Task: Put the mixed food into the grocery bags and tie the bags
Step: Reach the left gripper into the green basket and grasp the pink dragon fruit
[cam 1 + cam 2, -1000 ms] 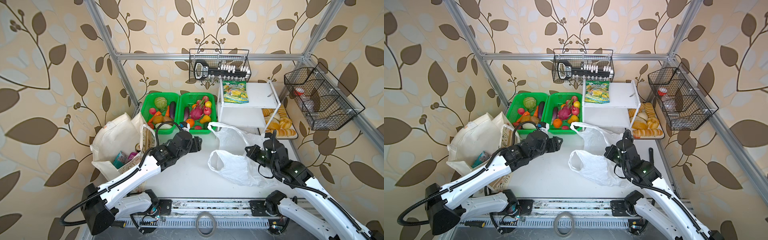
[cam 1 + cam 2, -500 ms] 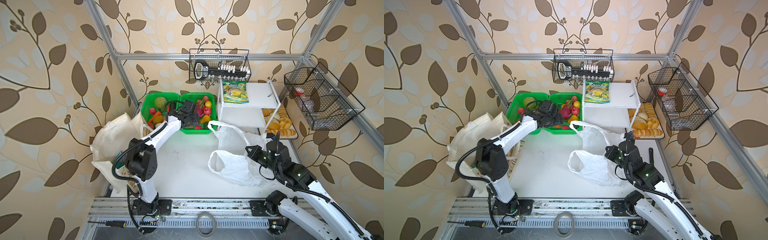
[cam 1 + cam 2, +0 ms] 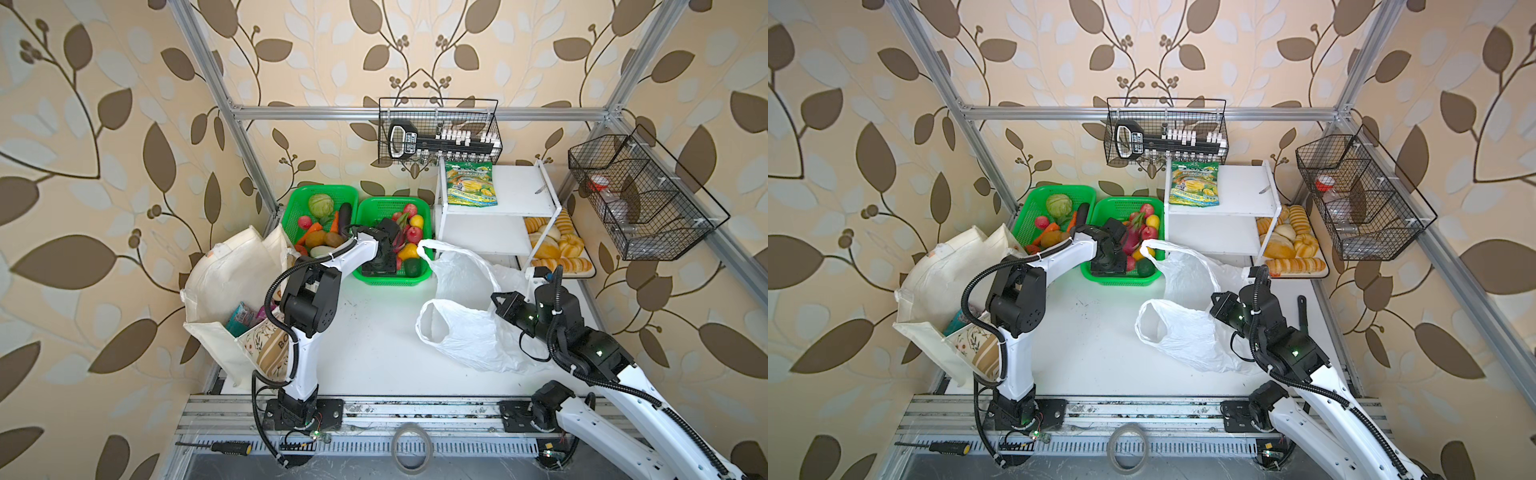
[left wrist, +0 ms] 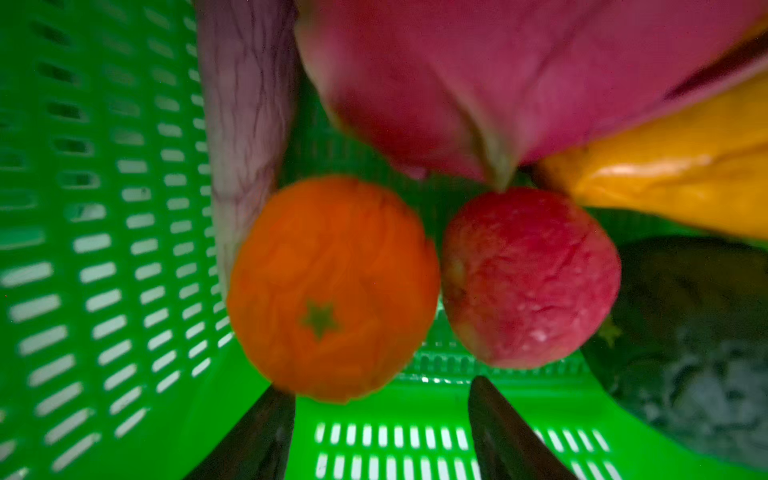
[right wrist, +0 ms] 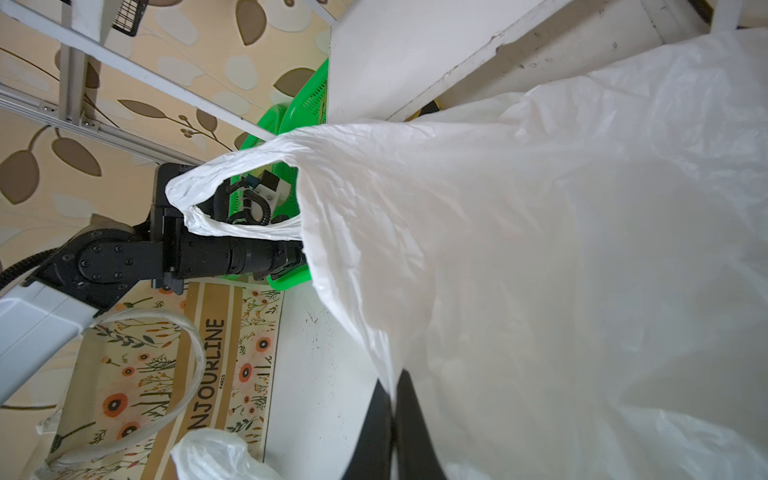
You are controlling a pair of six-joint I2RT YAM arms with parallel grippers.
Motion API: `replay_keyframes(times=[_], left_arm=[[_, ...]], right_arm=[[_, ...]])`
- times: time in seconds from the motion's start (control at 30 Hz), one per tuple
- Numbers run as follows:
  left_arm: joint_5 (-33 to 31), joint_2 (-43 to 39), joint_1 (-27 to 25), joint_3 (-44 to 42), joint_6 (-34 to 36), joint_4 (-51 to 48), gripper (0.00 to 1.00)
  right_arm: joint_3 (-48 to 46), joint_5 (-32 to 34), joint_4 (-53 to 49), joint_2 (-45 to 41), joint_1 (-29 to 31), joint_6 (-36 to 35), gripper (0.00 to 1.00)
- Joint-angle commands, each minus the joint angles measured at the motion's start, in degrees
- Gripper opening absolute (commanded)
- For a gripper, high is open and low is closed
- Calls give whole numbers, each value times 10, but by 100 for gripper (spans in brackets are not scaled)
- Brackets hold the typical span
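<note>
- In both top views, the left arm (image 3: 353,251) reached into the green fruit basket (image 3: 390,281); the right arm (image 3: 557,307) met the white plastic bag (image 3: 465,336) on the desk (image 3: 374,345); the cream tote (image 3: 224,278) stood at the desk's left edge
- Left wrist: the left fingers (image 4: 257,436) stood apart, empty, before an orange (image 4: 332,291) and the red apple (image 4: 530,278), with the pink dragon fruit (image 4: 457,83) beyond
- Right wrist: the right fingers (image 5: 413,432) were pinched shut on the bag's edge

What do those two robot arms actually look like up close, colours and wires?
Both the left arm and right arm have smooth white shells between chunky black joints, with ribbed black cables looping alongside. Small green lights glow on the right one. The left tool and right tool end in slim black fingers.
</note>
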Motion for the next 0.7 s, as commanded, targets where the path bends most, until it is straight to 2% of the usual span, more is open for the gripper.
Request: replay_keyframes(times=[0.0,0.2,0.3,0.33,0.4,0.67], left_arm=[[-40,-67,2,9,18,-4,67],[-31,-97,2,24,58,67,78],[-31,-71,3,60,120,87,87],[-37,-59,6,75,134,87,98],[-3,-35,17,97,167,91,99],[45,34,27,151,276,108,99]], right_arm=[[-13,-14,15,2,-2,3,0],[-15,-7,15,-4,-3,2,0],[-12,-10,15,-1,-4,1,0],[-10,-12,16,0,-4,1,0],[-8,-14,17,0,-5,0,0],[-6,-14,20,5,-6,-1,0]])
